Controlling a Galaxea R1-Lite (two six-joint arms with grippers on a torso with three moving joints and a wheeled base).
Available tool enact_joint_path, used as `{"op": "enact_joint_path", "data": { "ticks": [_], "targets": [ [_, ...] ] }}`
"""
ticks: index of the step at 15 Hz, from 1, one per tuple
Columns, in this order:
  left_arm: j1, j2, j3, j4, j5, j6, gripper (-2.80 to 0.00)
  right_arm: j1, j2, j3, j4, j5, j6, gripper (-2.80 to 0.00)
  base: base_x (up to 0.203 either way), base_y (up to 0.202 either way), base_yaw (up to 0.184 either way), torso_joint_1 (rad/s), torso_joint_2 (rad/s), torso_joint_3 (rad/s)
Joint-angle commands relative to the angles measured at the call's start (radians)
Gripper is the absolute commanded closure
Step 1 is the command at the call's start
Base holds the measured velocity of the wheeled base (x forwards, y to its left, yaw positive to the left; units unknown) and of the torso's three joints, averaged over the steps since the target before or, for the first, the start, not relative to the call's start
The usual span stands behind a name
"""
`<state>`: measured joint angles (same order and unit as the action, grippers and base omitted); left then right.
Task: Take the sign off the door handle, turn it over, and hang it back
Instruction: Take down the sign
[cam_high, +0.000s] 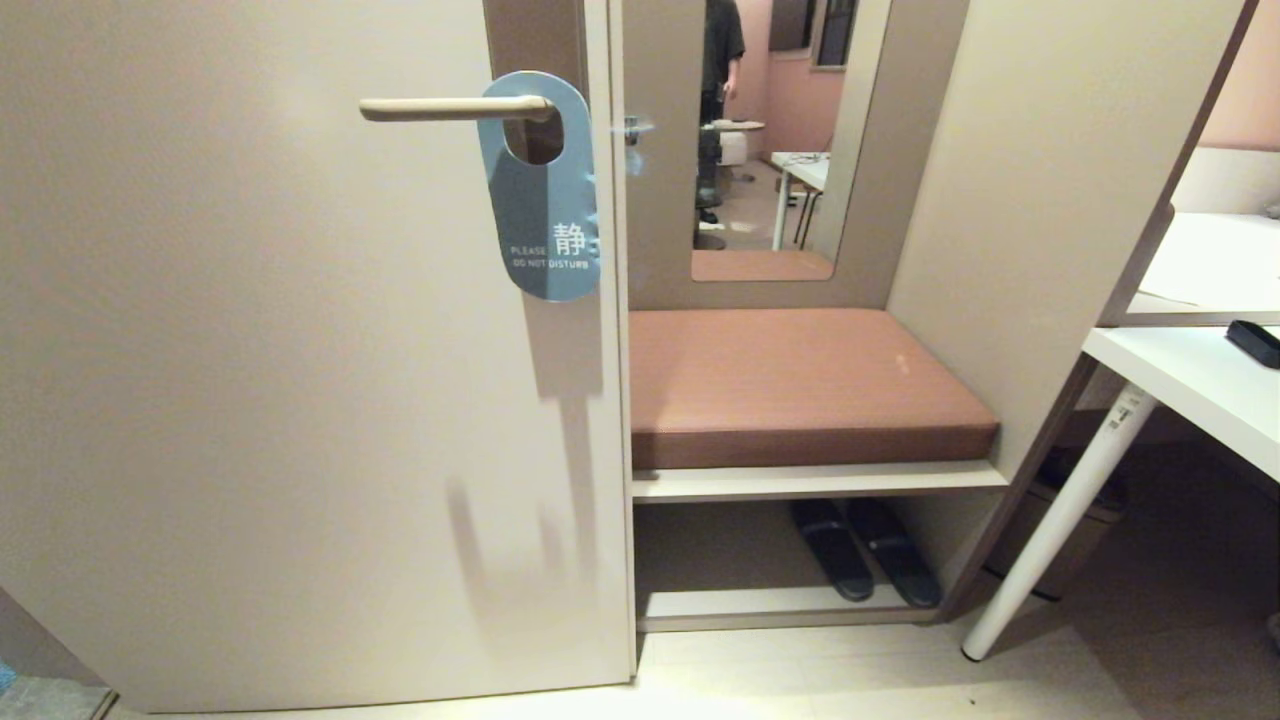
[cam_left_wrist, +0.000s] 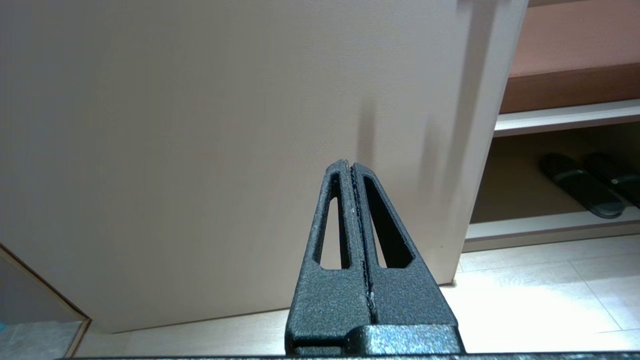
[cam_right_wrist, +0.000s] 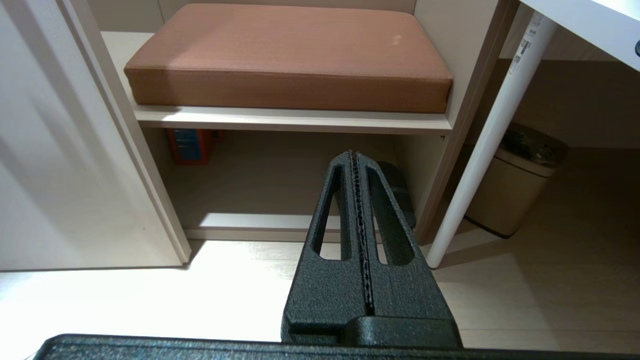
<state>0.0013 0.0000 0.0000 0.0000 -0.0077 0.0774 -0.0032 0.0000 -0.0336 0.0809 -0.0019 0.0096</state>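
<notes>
The sign (cam_high: 541, 190) hangs by its round hole on the door handle (cam_high: 455, 108), blue-grey "PLEASE DO NOT DISTURB" side out, near the door's (cam_high: 250, 380) right edge. The left tool (cam_left_wrist: 353, 166) is closed and empty, low before the door's bottom part. The right tool (cam_right_wrist: 354, 154) is closed and empty too, low before the cushioned bench (cam_high: 800, 385) and the slippers (cam_high: 862, 548) under it.

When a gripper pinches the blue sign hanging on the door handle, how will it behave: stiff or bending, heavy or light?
The sign looks like a thin flat card, so it is probably light and may flex under a pinch. It hangs by its round hole on the door handle, so it would likely swing if pushed. Its surface seems smooth, perhaps slippery.
</notes>
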Motion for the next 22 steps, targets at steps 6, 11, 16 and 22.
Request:
{"op": "enact_joint_path", "data": {
  "ticks": [6,11,16,22],
  "targets": [
    [0.000,0.000,0.000,0.000,0.000,0.001,0.00,0.000,0.000,0.000,0.000,-0.001,0.000,0.00,0.000,0.000,0.000,0.000,0.00,0.000],
    [0.000,0.002,0.000,0.000,0.000,0.001,0.00,0.000,0.000,0.000,0.000,0.000,0.000,0.00,0.000,0.000,0.000,0.000,0.00,0.000],
    [0.000,0.002,0.000,-0.002,0.000,-0.001,0.00,0.000,0.000,0.000,0.000,0.000,0.000,0.00,0.000,0.000,0.000,0.000,0.00,0.000],
    [0.000,0.002,0.000,0.000,0.000,-0.001,0.00,0.000,0.000,0.000,0.000,0.000,0.000,0.00,0.000,0.000,0.000,0.000,0.00,0.000]
  ]
}}
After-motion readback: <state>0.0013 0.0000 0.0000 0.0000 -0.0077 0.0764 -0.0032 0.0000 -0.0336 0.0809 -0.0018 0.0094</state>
